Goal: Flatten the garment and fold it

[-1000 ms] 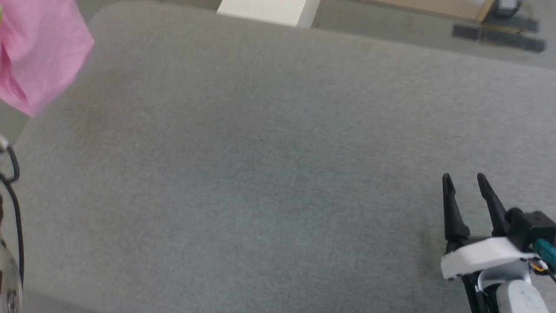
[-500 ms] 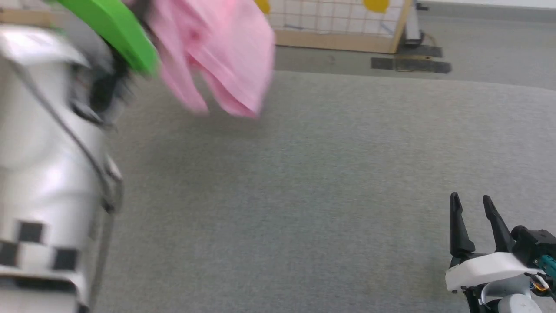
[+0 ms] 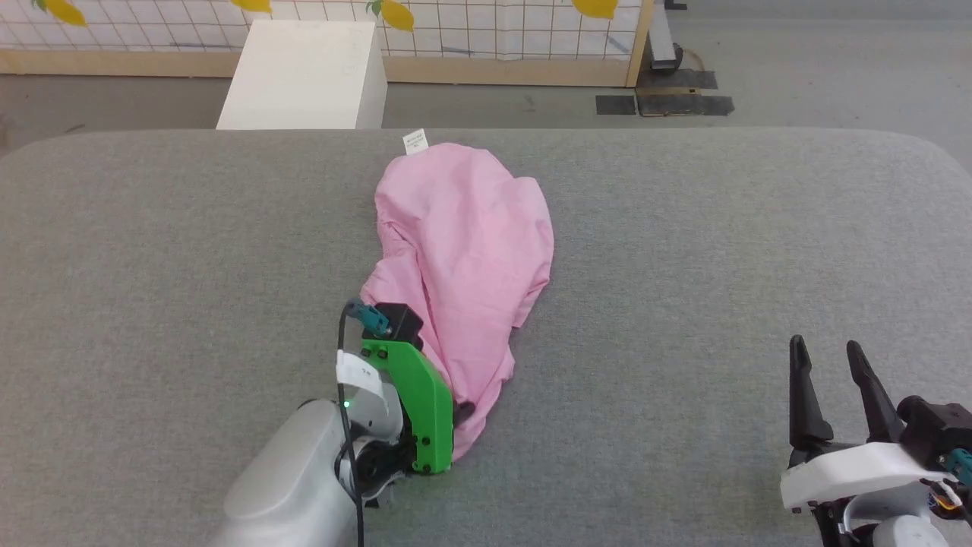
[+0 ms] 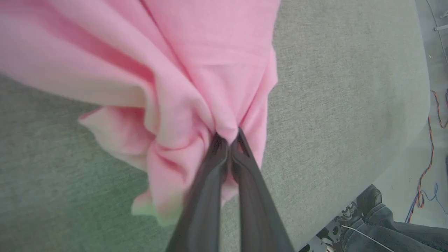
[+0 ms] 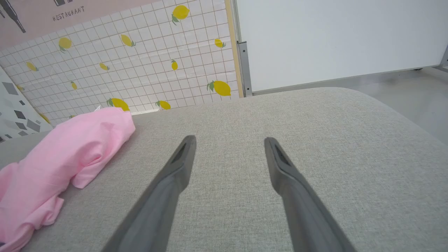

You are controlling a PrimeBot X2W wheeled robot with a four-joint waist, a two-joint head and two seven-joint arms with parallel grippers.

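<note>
Plainly, the garment (image 3: 463, 251) lies on the grey worktop (image 3: 721, 251) as a long, crumpled strip. It runs from the far edge toward the robot, with its small white label (image 3: 414, 141) at the far end and its near end gathered at the left tool (image 4: 227, 140). That lengthwise lie down the middle probably puts the cloth within reach of both arms. The pinch on the near end looks like an anchor from which the fabric can be drawn out and spread. The piece is far from flat: it is doubled over itself, with rounded folds along both sides, so I judge flattening barely begun and folding not yet started. In the left wrist view the left tool's two dark fingers are pressed together on a pleat of pink fabric, and creases fan out from that point. It is clamped on the garment, though I cannot tell whether the fingertips also touch the worktop beneath. The right tool (image 3: 825, 346) sits at the near right, well apart from the garment. Its jaws are spread wide over bare worktop and hold nothing, apparently free to take a second edge so the cloth can be pulled taut between the two arms.
</note>
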